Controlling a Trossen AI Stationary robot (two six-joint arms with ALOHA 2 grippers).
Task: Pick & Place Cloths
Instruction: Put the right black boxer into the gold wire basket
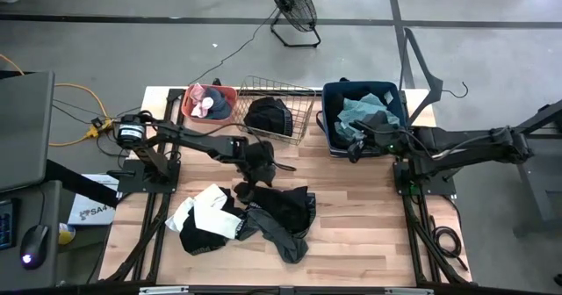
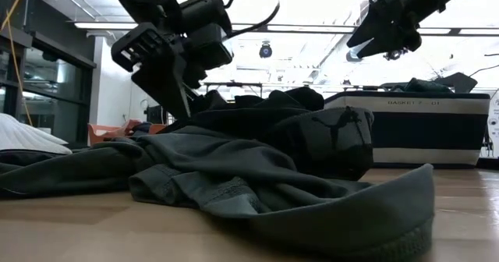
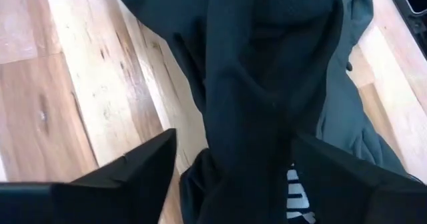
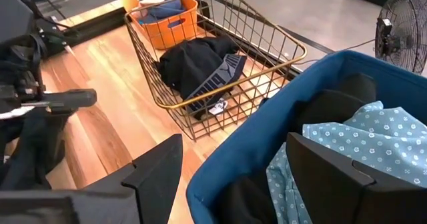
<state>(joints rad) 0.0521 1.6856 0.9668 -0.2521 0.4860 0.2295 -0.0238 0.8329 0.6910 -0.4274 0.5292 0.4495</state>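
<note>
From above, your left gripper (image 1: 260, 165) sits over the cloths (image 1: 263, 212) heaped mid-surface. Left wrist: jaws wide, straddling a dark fold, nothing pinched. Right wrist: your right gripper (image 4: 233, 177) waits at the blue bin (image 4: 267, 124), jaws apart, empty.

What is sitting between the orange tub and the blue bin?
In the high view, a wire basket sits between the orange tub and the blue bin. A black cloth lies inside it.
</note>
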